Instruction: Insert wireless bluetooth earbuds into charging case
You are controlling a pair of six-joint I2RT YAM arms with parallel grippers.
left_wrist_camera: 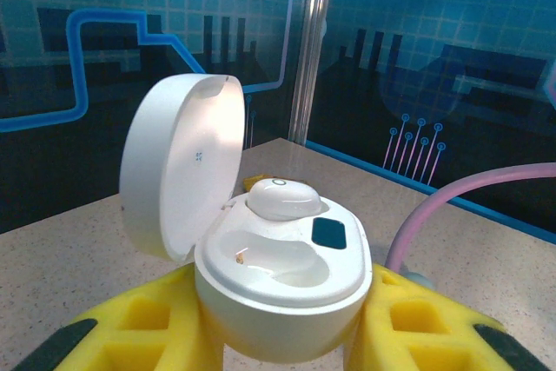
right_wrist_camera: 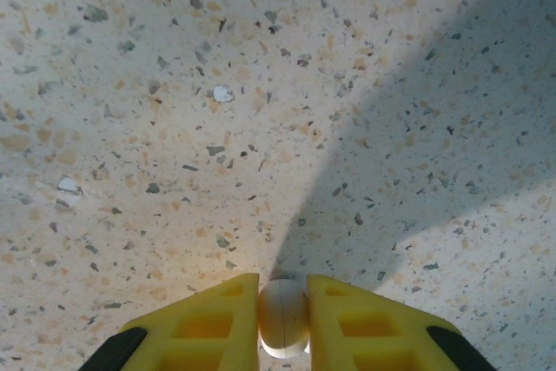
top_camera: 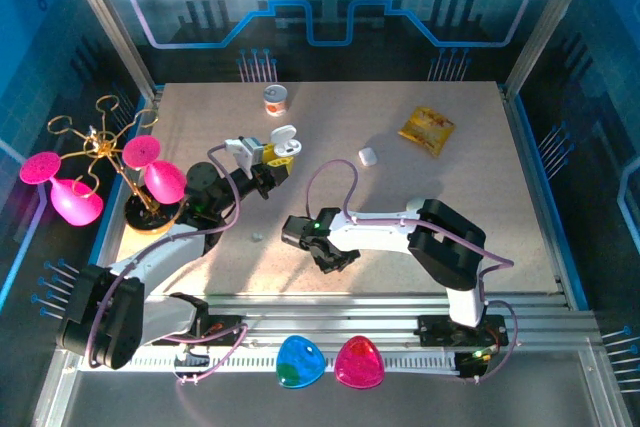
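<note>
While the open white charging case (left_wrist_camera: 278, 275) is clamped between the yellow left fingers (left_wrist_camera: 148, 323) — lid upright, one earbud (left_wrist_camera: 282, 199) resting in the far well — a second earbud (right_wrist_camera: 283, 312) is pinched between the narrowly set right fingers (right_wrist_camera: 213, 323), low over the speckled bench (right_wrist_camera: 174, 84); contact with the bench cannot be determined.
</note>
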